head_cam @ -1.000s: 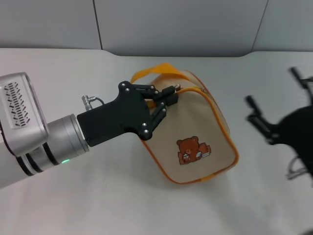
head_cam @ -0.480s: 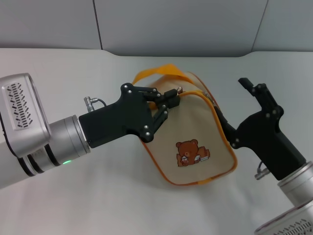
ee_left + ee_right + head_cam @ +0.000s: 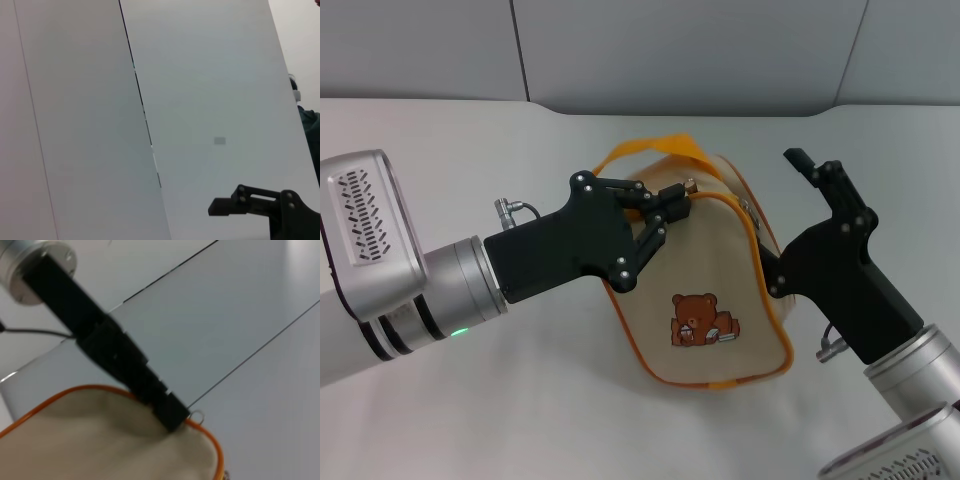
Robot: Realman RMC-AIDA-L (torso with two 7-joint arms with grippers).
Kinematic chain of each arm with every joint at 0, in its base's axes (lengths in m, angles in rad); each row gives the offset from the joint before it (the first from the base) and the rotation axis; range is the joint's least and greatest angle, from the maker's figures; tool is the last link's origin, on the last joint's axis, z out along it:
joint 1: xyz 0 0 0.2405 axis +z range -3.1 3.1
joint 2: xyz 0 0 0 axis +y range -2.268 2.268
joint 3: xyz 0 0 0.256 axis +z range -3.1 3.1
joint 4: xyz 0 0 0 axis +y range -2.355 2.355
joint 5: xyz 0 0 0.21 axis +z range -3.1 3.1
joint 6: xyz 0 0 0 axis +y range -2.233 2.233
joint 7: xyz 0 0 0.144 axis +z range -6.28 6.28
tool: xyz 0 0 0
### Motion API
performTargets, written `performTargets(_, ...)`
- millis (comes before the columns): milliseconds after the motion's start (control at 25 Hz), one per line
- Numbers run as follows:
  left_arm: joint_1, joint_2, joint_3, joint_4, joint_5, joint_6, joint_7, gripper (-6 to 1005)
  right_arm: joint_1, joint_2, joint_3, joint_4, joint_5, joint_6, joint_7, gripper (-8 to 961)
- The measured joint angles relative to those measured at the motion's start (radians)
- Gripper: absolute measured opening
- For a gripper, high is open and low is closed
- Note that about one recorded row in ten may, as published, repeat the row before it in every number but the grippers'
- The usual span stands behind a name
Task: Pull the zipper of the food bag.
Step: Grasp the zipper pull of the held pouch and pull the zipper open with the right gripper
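Note:
The food bag point(image 3: 710, 285), beige with orange piping and a brown bear picture, lies tilted on the white table. Its orange strap loop point(image 3: 650, 148) arches behind it. My left gripper point(image 3: 678, 197) is shut on the bag's top rim, where the zipper point(image 3: 745, 215) runs along the orange trim. A tiny silvery ring point(image 3: 690, 184) sits beside the left fingertips. It also shows in the right wrist view point(image 3: 197, 416), beside the left fingers point(image 3: 167, 412) and the bag point(image 3: 100, 440). My right gripper point(image 3: 777, 202) is open at the bag's right side, one finger against the right edge.
The white table point(image 3: 500, 400) spreads around the bag, with grey wall panels point(image 3: 680, 50) behind it. The left wrist view shows wall panels and a black gripper finger point(image 3: 250, 204) low in the picture.
My right arm has come in from the far right up to the bag's right side. The bag has shifted slightly down and left. My left gripper keeps its hold on the rim.

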Motion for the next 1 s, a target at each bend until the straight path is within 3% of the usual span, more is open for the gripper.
performTargets(800, -0.003, 0.000, 0.000, -0.002, -0.005, -0.015, 0.002, 49, -0.050, 0.000, 0.053, 0.095, 0.007, -0.021, -0.025, 838)
performTargets(1000, -0.004, 0.000, 0.000, -0.002, -0.006, -0.015, 0.001, 48, -0.046, 0.000, 0.055, 0.115, 0.007, -0.007, -0.030, 764)
